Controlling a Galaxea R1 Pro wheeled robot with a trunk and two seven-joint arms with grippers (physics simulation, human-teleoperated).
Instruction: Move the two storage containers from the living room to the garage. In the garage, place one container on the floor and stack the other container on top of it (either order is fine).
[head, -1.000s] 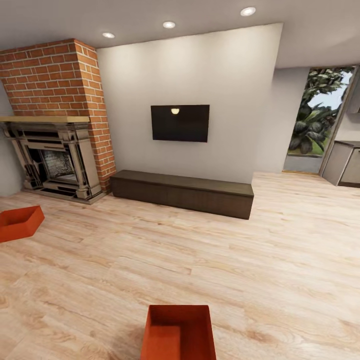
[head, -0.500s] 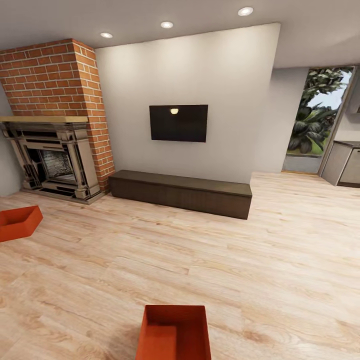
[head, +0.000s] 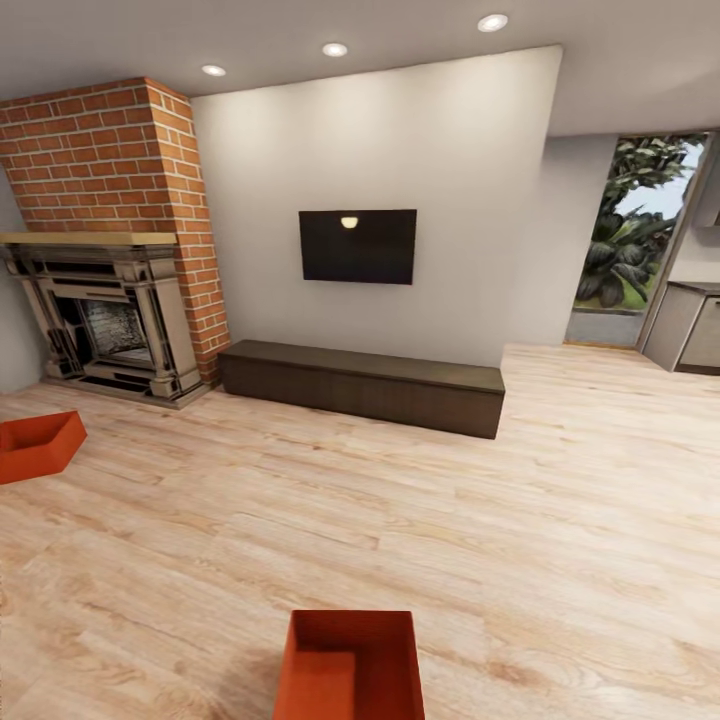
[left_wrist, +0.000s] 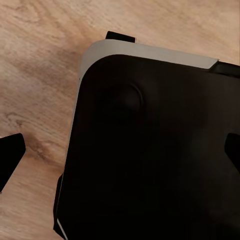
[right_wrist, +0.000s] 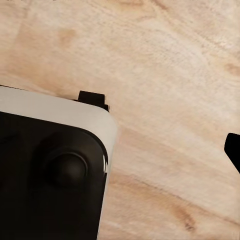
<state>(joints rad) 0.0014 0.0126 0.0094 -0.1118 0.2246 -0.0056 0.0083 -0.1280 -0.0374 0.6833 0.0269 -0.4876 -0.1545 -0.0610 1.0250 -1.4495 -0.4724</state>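
Observation:
I am in the living room, over its light wood plank floor (head: 420, 520). One orange-red storage container (head: 350, 662) sits open-topped on the planks right below me at the head view's lower edge. The second storage container (head: 36, 445) lies further off to the left, in front of the brick fireplace (head: 110, 320). My left gripper (left_wrist: 121, 152) is open, its dark fingertips (left_wrist: 10, 156) far apart over my black base. My right gripper (right_wrist: 120, 150) also hangs above the planks, with one fingertip (right_wrist: 233, 150) at the picture's rim and nothing held. The garage is out of view.
A long dark low cabinet (head: 365, 385) stands against the white wall under a black TV (head: 357, 246). At the right a doorway opens to greenery (head: 630, 240), beside grey kitchen cabinets (head: 690, 325). My black and grey base (left_wrist: 150, 150) is beneath both wrists.
The whole head picture has slid a little to the left since a second ago, so the camera has moved. The containers themselves stay in place.

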